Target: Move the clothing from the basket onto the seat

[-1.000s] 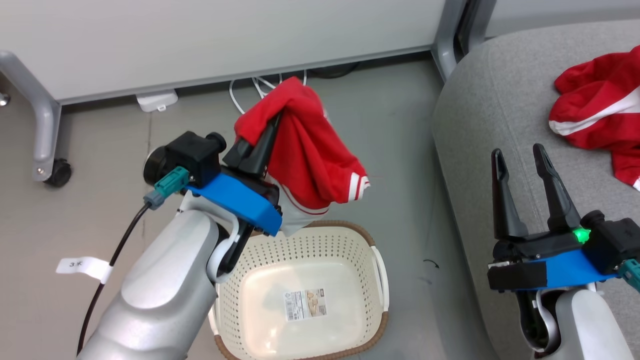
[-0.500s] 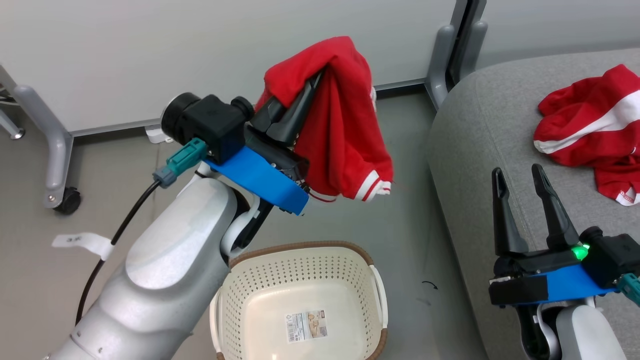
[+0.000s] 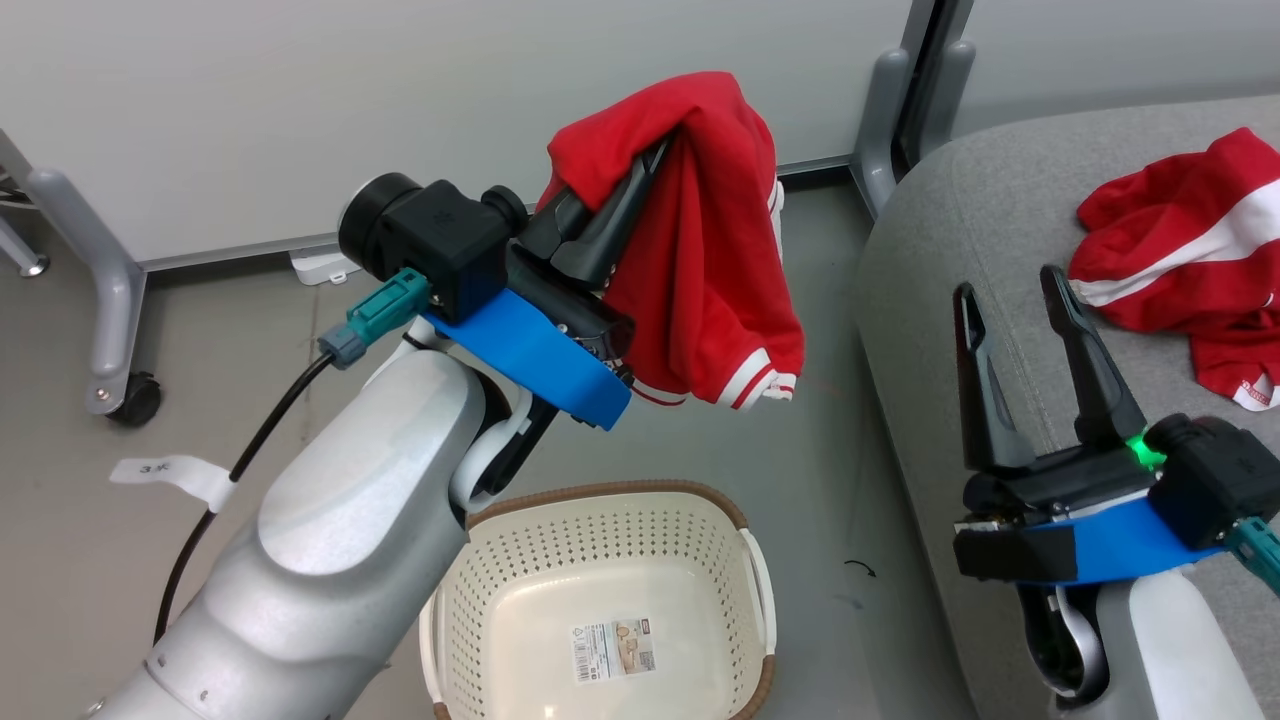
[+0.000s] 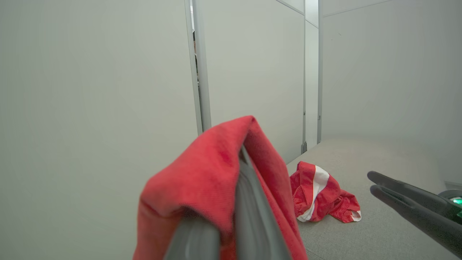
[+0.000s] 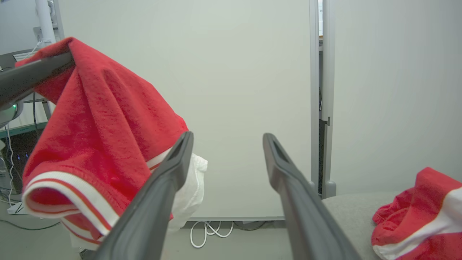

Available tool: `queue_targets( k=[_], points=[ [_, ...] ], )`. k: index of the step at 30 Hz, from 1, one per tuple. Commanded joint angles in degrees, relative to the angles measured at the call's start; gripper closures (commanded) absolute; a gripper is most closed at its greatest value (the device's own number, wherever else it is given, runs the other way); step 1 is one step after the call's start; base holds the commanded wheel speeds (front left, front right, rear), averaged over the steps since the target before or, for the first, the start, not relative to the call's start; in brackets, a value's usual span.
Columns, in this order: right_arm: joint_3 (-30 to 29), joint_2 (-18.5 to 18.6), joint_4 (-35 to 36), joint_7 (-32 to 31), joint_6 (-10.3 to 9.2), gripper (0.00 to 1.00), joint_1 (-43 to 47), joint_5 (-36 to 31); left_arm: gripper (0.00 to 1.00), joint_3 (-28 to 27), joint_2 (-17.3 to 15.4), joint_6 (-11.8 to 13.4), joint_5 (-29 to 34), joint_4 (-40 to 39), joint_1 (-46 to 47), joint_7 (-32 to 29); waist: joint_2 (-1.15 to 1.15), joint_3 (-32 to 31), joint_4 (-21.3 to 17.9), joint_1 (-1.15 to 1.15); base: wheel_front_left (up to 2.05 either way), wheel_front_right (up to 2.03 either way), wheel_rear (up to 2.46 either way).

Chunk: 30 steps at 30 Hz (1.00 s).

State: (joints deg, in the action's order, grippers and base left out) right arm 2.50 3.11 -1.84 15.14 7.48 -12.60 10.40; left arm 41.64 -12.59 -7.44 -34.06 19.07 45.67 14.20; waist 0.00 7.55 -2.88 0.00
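Observation:
My left gripper [image 3: 660, 150] is shut on a red garment [image 3: 710, 260] with white striped trim, held high in the air above and beyond the basket [image 3: 600, 489]. The cream basket holds no clothing; a label is stuck on its floor. The cloth drapes over the fingers [image 4: 249, 202] and hangs to the right. A second red and white garment [image 3: 1180, 250] lies crumpled on the grey seat [image 3: 960, 230]. My right gripper [image 3: 1008, 282] stands open over the seat's near edge, nothing between its fingers, to the left of that garment [image 5: 422, 209].
Pale partition walls stand behind, on grey metal legs, one with a castor [image 3: 125, 400]. A white cable [image 5: 205, 231] lies on the floor at the wall's foot. Grey floor separates the basket from the seat.
The left gripper has lifted the red garment up from over the basket and carried it a little right, towards the seat. The right gripper has shifted slightly left. The camera has also moved.

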Motion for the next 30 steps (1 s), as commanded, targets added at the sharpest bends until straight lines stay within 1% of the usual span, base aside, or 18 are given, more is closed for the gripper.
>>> queue_targets(
  k=[1,9,13,16,20,25,27,30],
  points=[
    [0.93,0.73,0.93,0.01,0.03,0.0,-1.46,-0.25,1.0,-0.04,-0.2,0.03,-0.11,-0.04,0.83,-0.04,0.0,0.08,0.11,0.0,0.0,0.0,0.0],
    [11.06,2.28,2.14,0.01,0.03,0.0,-7.21,-0.42,1.0,0.21,0.11,0.28,0.27,0.82,1.03,0.36,0.0,0.95,0.42,0.0,0.0,0.0,0.0],
    [16.09,1.89,-0.02,0.01,0.03,0.0,-9.97,-0.05,1.0,0.62,0.67,0.28,0.58,1.03,1.38,0.53,0.0,1.8,0.72,0.0,0.0,0.0,0.0],
    [18.8,1.42,-2.47,0.0,0.03,0.0,-11.59,0.07,1.0,1.11,1.27,0.26,0.88,1.07,1.8,0.49,0.0,2.5,1.07,0.0,0.0,0.0,0.0],
    [20.56,0.73,-6.64,0.0,0.03,0.0,-13.73,-0.89,1.0,2.18,2.01,0.21,1.05,1.21,2.27,0.56,0.0,3.31,1.62,0.0,0.0,0.0,0.0],
    [20.52,0.0,-13.09,0.0,0.03,0.0,-16.51,-2.02,1.0,3.53,3.23,0.14,1.05,1.26,2.71,0.63,0.0,4.04,2.23,0.0,0.0,0.0,0.0],
    [20.46,-0.16,-15.79,0.0,0.03,0.0,-17.59,-1.83,1.0,4.12,3.7,0.11,1.0,1.38,2.85,0.68,0.0,4.23,2.49,0.0,0.0,0.0,0.0],
    [20.63,-0.26,-17.93,0.0,0.03,0.0,-19.08,-0.88,1.0,4.94,4.6,0.09,0.83,1.4,2.86,0.67,0.0,4.41,2.87,0.0,0.0,0.0,0.0]
  ],
)
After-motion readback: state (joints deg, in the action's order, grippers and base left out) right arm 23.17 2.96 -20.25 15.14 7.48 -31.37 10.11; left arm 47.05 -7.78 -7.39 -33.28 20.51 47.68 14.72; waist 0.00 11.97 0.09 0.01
